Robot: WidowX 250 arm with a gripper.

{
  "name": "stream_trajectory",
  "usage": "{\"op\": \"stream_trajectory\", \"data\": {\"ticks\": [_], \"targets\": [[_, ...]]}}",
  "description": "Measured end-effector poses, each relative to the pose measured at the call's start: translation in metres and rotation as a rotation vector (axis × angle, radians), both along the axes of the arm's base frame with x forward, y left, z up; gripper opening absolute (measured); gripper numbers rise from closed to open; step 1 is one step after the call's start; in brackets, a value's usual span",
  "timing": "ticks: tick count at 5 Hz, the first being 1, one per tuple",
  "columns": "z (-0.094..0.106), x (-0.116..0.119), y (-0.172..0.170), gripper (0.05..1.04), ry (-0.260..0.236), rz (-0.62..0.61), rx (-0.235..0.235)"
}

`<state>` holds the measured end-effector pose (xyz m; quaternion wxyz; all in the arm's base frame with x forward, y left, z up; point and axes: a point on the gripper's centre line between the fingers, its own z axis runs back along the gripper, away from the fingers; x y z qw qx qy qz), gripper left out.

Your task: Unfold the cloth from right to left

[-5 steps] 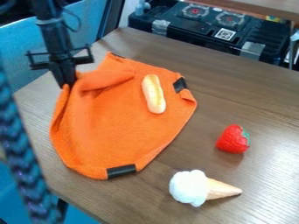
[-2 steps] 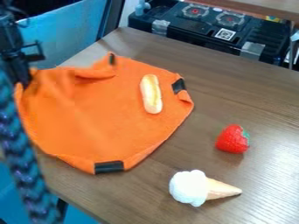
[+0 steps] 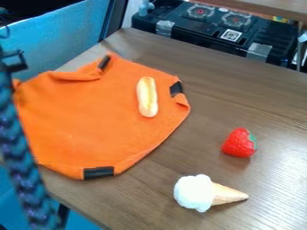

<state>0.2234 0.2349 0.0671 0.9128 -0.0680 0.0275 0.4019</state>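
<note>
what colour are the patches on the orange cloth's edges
The patches on the cloth are black, seen best in the camera view.

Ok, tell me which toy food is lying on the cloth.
The long, pale bun on the orange cloth; the red strawberry and the ice cream cone lie on the wooden table.

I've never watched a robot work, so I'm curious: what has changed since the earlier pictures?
The robot arm moved toward the picture's left edge, and the orange cloth spread and slid that way. The bun on it shifted slightly left too. Whether the cloth was let go, I can't tell. The strawberry and ice cream cone stayed put.
</note>
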Motion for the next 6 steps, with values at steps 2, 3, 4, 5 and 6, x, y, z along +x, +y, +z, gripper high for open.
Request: {"op": "stream_trajectory", "data": {"ticks": [2,3,4,5,6], "targets": [[-0.004,-0.024,-0.002,0.059,0.034,0.055,-0.082],[-0.004,-0.026,0.001,0.074,0.045,0.061,-0.071],[-0.009,-0.028,0.002,0.216,0.038,-0.015,0.021],[0.0,-0.026,0.001,0.5,0.03,-0.057,0.105],[0.008,-0.028,0.006,0.773,0.022,-0.041,0.178]]}}
